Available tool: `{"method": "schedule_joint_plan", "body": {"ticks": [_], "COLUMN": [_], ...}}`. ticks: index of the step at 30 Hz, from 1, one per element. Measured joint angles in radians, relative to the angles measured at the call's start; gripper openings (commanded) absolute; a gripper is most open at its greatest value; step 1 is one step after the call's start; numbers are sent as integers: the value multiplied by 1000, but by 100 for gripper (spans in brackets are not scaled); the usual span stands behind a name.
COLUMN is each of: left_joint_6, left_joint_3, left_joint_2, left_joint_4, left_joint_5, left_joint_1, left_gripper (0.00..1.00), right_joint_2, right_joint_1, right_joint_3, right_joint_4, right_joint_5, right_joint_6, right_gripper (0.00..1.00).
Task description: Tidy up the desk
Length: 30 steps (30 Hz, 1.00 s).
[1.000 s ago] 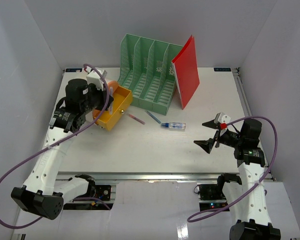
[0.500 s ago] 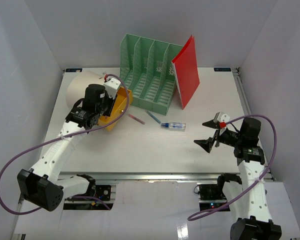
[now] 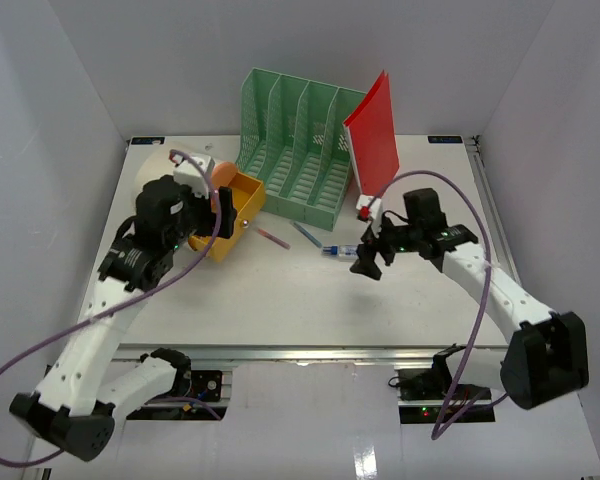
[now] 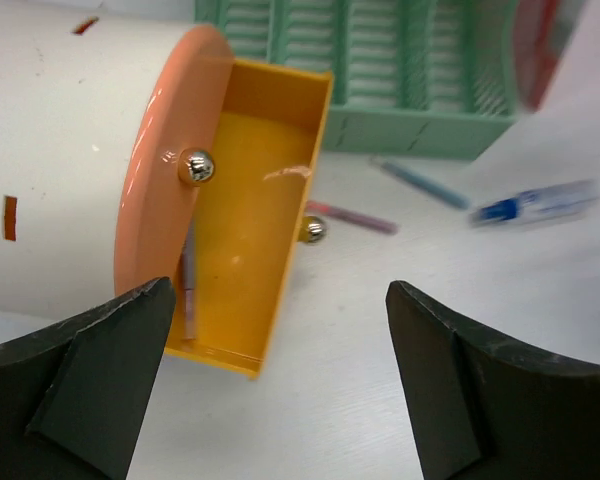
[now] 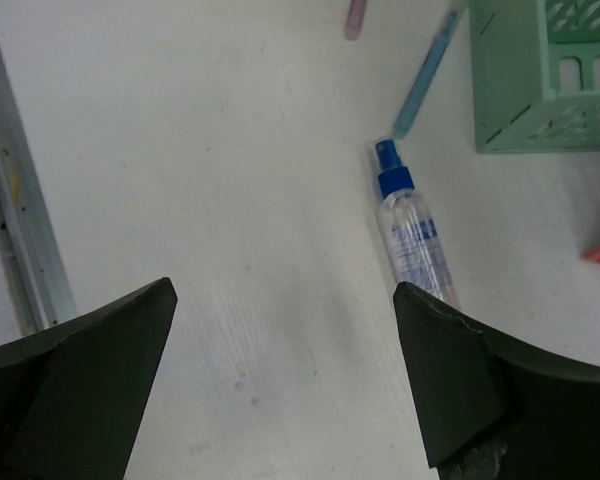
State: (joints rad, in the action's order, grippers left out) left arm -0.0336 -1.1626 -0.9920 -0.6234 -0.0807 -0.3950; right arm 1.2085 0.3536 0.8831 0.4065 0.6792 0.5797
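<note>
Two grippers hang open over the desk point(image 3: 280, 300), which fills the middle of the top view. The right gripper point(image 5: 285, 290) has its jaws spread wide with nothing between them, over bare white surface. Just to the upper right of it in its wrist view lies a bottle point(image 5: 412, 240), clear with a blue cap pointing up the frame. A blue pen point(image 5: 427, 72) lies beyond the cap, and a pink pen point(image 5: 357, 15) shows at the top edge. A corner of the green rack point(image 5: 540, 90) sits at the upper right, and a metal rail point(image 5: 20, 230) runs down the left edge. In the top view a red folder point(image 3: 375, 140) leans on the rack's right end.

The left gripper point(image 4: 280, 330) is likewise spread and holds nothing. It hovers over a yellow drawer point(image 4: 245, 250), which is pulled out of the orange face of a pale cylinder point(image 4: 60, 170) at the left of its wrist view. A thin pen-like thing lies along the drawer's left wall.
</note>
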Motion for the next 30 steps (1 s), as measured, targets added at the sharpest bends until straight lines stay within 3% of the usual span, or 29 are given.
{"method": "schedule_joint_plan", "body": {"ticks": [4,8,15,25,30], "left_joint_6": [-142,-277,-457,-580,-607], "left_joint_3": [60,171,248,272,284], "left_joint_2": [251,497,669,817,838], "left_joint_4": [35,23,-73,-173,-187], "left_joint_5": [98,161,197,194,194], "left_joint_1": [0,0,0,0,0], "left_gripper": [98,98,98,98,98], "right_joint_2": [248,479,758,899,930], "right_joint_1": [159,244,286,291,296], "right_joint_3": [206,378,602,715,714], "right_joint_4": [-2,-39,-29,-12,-7], "right_joint_5": [-221,-389,-538,-585,-612], "right_joint_6": [-82,-181,-338,-420,-415], "right_gripper": [98,98,96,62,50]}}
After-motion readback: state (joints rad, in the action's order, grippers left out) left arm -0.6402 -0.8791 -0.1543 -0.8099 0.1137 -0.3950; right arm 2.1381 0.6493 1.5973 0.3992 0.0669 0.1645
